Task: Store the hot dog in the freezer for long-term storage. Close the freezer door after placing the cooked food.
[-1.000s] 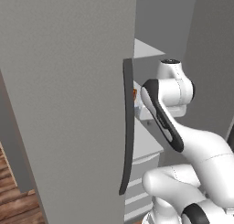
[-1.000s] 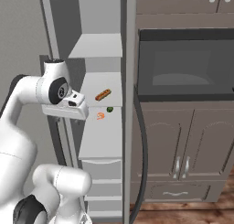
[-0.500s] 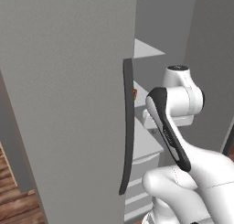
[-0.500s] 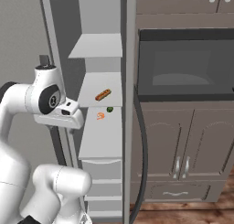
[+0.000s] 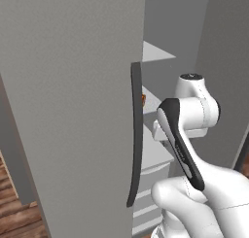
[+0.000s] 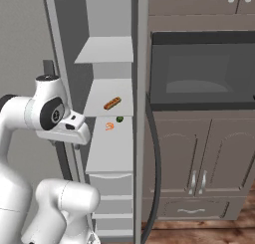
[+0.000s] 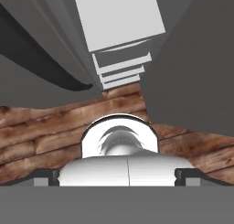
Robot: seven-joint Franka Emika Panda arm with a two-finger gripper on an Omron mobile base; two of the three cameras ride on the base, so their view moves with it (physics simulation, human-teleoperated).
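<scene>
The hot dog [image 6: 112,103] lies on a middle white shelf inside the open freezer [image 6: 106,51], apart from my hand. The freezer door [image 5: 68,101] stands swung open on the left, its long dark handle [image 5: 135,135] facing me; in the right base view its grey face [image 6: 20,44] rises behind my arm. My gripper [image 6: 78,140] hangs just outside the freezer's left edge, below the hot dog's shelf, pointing down. In the hand view the gripper [image 7: 117,176] is open and holds nothing, its fingertips [image 7: 43,176] wide apart over the wooden floor.
A flat orange scrap [image 6: 109,126] and a small dark green round item [image 6: 119,119] sit on the shelf below the hot dog. White drawers [image 6: 110,183] fill the freezer's bottom. A dark microwave [image 6: 199,71] and grey cabinets [image 6: 209,163] stand to the right.
My arm has swung back from the freezer shelf and the hand has dropped lower, still facing the floor. The hot dog has stayed on its shelf.
</scene>
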